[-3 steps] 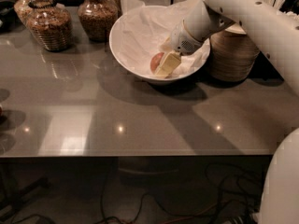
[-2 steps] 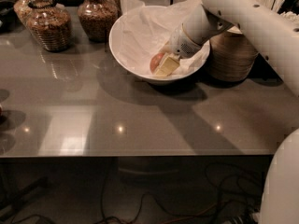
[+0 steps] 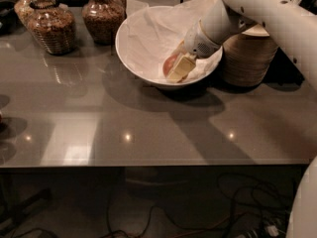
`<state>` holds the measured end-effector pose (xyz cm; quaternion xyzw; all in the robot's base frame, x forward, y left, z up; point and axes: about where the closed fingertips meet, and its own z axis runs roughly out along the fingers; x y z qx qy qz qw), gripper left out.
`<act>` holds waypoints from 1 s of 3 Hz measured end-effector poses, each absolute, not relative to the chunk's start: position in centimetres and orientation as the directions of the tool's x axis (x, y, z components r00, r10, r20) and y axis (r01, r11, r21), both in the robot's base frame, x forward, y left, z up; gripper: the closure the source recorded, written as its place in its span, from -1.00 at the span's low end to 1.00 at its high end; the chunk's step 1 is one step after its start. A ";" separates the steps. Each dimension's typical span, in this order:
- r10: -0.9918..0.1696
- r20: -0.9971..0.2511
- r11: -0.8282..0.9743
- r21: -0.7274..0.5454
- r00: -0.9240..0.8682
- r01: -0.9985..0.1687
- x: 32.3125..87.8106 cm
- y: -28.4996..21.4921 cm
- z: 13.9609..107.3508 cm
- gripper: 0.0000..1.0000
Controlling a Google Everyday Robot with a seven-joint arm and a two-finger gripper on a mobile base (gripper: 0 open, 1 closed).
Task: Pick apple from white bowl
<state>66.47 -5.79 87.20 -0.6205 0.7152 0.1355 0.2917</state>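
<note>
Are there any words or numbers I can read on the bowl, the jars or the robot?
None: no readable words, labels or numbers show on the white bowl, the glass jars, the stacked beige bowls or the robot arm. The gripper is down inside the white bowl, at the apple.

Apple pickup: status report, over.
Gripper down inside white bowl, at the apple. Apple low in bowl, on paper lining. Stacked beige bowls close beside arm.

gripper (image 3: 181,68) down in white bowl (image 3: 134,51); stacked bowls (image 3: 247,58) just beside, jars (image 3: 101,15) near the far rim, open table (image 3: 148,125) in front.
</note>
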 end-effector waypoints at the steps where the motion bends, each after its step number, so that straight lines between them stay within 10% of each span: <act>1: -0.797 -0.604 0.206 -0.229 -0.027 -0.951 66.0 -6.6 90.4 1.00; 3: -0.757 -0.651 0.201 -0.301 0.046 -0.932 62.2 -8.4 96.1 1.00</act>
